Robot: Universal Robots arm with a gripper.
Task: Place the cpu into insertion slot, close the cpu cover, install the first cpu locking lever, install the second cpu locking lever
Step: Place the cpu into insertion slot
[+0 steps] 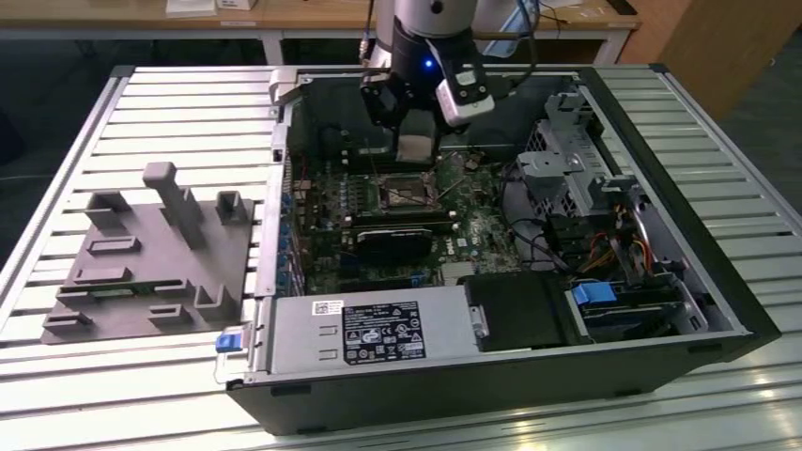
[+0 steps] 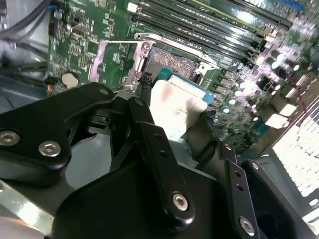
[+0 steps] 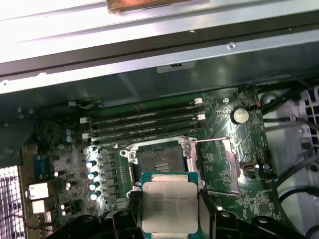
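Arm (image 1: 424, 21) silver-grey up top, black wrist section with small blue light (image 1: 430, 64) on. White camera block (image 1: 465, 94), dark lens, bolted alongside. Black cable (image 1: 534, 42) looping off the wrist. Hand (image 2: 177, 99) all matte black: flat link bars (image 2: 158, 159) with small drilled holes, rounded plates, silver socket-head screws (image 2: 180, 200) at pivots.
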